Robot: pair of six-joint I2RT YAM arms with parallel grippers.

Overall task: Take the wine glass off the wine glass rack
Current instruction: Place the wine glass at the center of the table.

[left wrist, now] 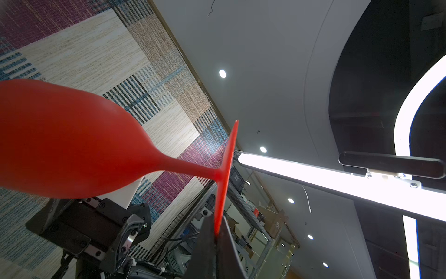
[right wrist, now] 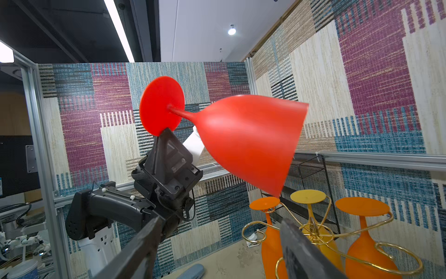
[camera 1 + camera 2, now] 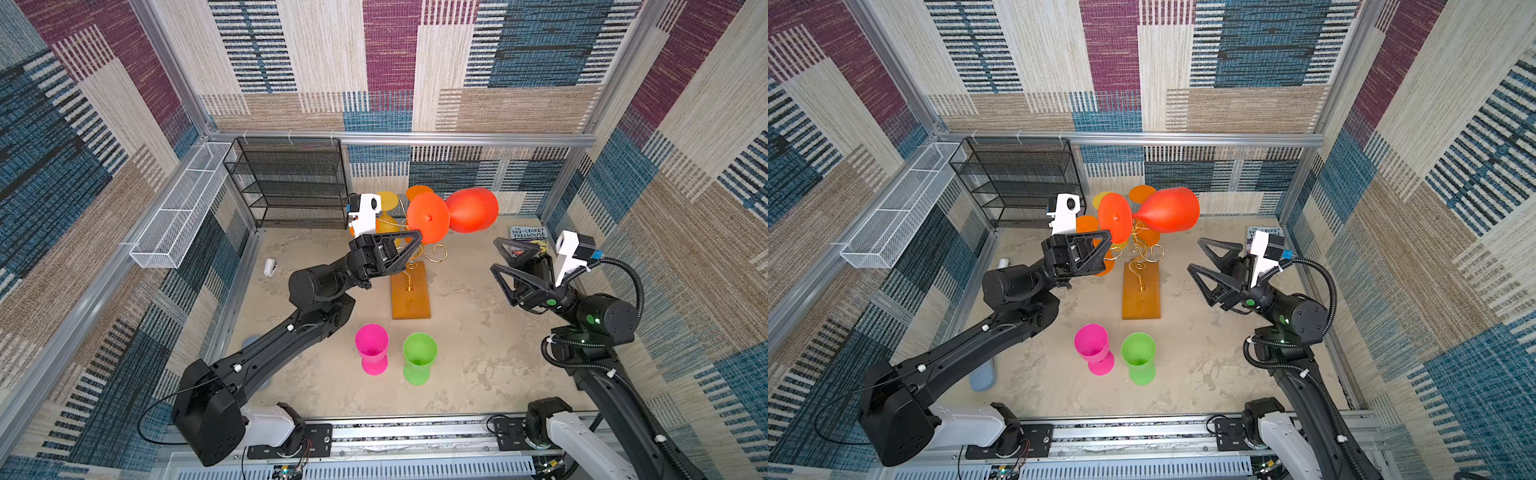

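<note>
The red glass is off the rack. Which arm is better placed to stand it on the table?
Right, probably. The left gripper is shut on the foot of the red glass, held above the rack. The right gripper is open, holding nothing.

Smooth matt plastic wine glass (image 2: pixel 251 140); wine glass rack (image 3: pixel 409 297) glossy gold wire, smooth wooden base.

- A robotics lab: an aluminium frame (image 3: pixel 399 139) encloses a test cell.
- Inside the frame, carpet tiles (image 3: pixel 390 62) line the walls.
- Beyond the frame stand storage shelves (image 1: pixel 246 207), under a strip light (image 1: pixel 313 178).
</note>
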